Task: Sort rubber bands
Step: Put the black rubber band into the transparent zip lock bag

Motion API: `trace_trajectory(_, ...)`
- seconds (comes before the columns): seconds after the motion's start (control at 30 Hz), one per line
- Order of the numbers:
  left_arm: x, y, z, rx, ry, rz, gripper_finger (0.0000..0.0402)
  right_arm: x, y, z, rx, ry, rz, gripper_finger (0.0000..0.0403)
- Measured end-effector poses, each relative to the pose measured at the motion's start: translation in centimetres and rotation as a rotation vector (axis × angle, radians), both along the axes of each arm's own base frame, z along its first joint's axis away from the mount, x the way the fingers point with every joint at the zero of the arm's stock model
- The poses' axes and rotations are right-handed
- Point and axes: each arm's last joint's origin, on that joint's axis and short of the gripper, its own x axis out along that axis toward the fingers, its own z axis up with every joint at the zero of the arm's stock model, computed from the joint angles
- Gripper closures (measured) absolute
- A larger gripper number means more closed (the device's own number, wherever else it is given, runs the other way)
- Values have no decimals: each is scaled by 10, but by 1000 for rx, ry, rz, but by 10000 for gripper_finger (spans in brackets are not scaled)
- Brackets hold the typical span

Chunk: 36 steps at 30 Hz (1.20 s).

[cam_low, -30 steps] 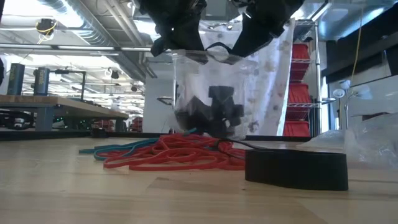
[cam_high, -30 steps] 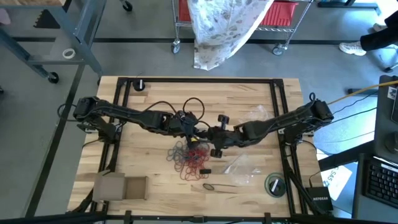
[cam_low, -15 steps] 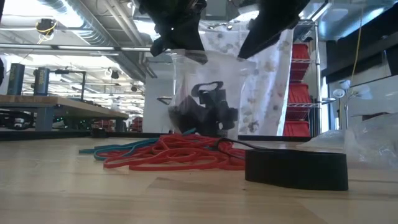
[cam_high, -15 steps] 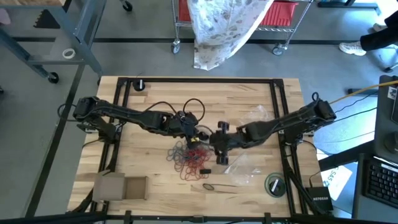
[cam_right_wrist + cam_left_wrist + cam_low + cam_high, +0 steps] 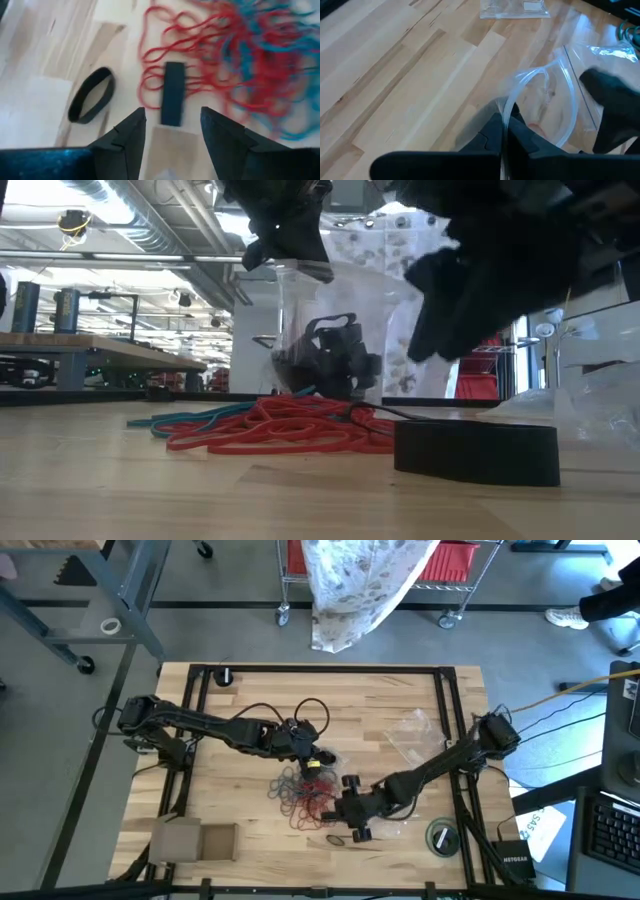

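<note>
High view: sorting looks barely begun. Most rubber bands (image 5: 303, 800) lie in one mixed red, teal and dark heap at the centre of the counter (image 5: 240, 710). The left gripper (image 5: 312, 757) sits just above the heap, holding a clear plastic bag (image 5: 322, 762). The right gripper (image 5: 352, 821) is lower right of the heap. A spare clear bag (image 5: 410, 735) lies toward the upper right.

Low view: the held bag (image 5: 330, 330) hangs at centre frame with a dark clump of bands in its bottom, so one colour seems partly bagged. Red and teal bands (image 5: 270, 430) are spread on the counter below it.

Left wrist view: the left fingers (image 5: 490, 140) are pressed together, pinching the bag's rim (image 5: 540, 80), its mouth agape.

Right wrist view: the right fingers (image 5: 122, 137) are spread and empty above a flat black band (image 5: 173, 100). A black loop (image 5: 91, 102) lies at centre left, with the red and teal tangle (image 5: 240, 60) upper right.
</note>
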Motion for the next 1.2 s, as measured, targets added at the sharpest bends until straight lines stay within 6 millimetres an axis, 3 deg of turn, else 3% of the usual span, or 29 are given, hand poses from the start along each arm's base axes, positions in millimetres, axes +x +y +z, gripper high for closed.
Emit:
trace_trajectory(0.13, 0, 0, 0, 0, 1, 0, 401, 5, 2, -21, 2, 44, 6, 222)
trace_trajectory(0.33, 0, 0, 0, 1, 1, 0, 401, 12, -6, -27, 12, 38, -12, 239)
trace_trajectory(0.6, 0, -1, 0, 9, 3, -11, 402, 12, -13, -28, 32, 78, -6, 386)
trace_trajectory(0.67, 0, -1, 0, 9, 4, -11, 401, 10, -13, -23, 26, 82, 2, 392)
trace_trajectory(0.8, 0, -1, 0, 9, 3, -11, 402, 4, -15, 4, 24, 81, 3, 396)
trace_trajectory(1.07, 0, -1, 0, 9, 3, -11, 402, -16, -37, 95, -184, -195, -134, 400)
trace_trajectory(1.2, 0, -1, 0, 8, 1, -11, 401, -18, -55, 117, -270, -310, -259, 401)
